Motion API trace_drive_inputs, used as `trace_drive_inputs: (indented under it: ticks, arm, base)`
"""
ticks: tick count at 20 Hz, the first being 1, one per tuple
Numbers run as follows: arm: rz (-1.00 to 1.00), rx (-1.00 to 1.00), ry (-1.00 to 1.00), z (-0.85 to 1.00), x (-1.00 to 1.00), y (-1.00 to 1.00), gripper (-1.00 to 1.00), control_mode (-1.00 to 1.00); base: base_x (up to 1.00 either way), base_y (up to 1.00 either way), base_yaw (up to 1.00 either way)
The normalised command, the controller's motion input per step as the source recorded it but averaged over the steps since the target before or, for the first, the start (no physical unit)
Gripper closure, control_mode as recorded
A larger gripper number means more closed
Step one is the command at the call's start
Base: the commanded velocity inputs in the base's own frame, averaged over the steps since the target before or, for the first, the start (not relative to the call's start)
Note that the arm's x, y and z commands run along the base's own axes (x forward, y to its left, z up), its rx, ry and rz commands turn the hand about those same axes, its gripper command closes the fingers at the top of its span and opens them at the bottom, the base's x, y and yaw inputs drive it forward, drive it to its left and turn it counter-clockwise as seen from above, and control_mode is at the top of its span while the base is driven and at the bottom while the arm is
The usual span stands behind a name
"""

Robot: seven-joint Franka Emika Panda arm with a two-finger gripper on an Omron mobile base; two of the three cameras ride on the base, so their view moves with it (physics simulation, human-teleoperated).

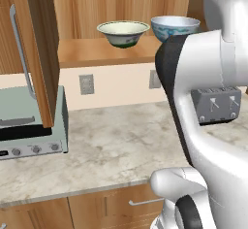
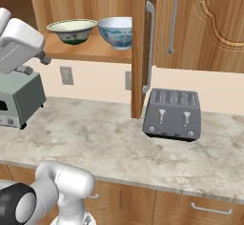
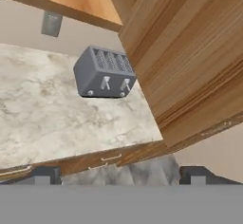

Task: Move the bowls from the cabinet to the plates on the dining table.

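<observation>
Two bowls [image 1: 123,33] side by side on the open cabinet [image 2: 90,50] shelf, toaster [image 2: 172,114] on the tabletop [image 1: 116,145] below, gripper [image 3: 118,176] wide open, holding nothing.

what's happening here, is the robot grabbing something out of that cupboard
Not yet. The cabinet stands open, and both bowls sit side by side on its shelf: the green-banded bowl and the blue-patterned bowl. Nothing is held; the gripper is open, its camera looking down past an open door at the toaster on the marble counter. A toaster oven sits further left.
</observation>
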Motion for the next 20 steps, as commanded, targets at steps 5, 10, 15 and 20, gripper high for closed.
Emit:
trace_drive_inputs:
  ticks: [5,10,15,20]
  arm:
    - [0.19,0.3,-0.11,0.0,0.68,0.0,-1.0,-1.0]
    - [0.12,0.35,-0.15,0.0,0.18,0.0,-1.0,-1.0]
    - [0.12,0.3,-0.1,-0.21,-0.23,0.0,-1.0,-1.0]
    - [0.12,0.21,-0.03,-0.27,-0.37,0.0,-1.0,-1.0]
  base:
    - [0.0,0.0,0.0]
    - [0.0,0.0,0.0]
    - [0.0,0.0,0.0]
    - [0.0,0.0,0.0]
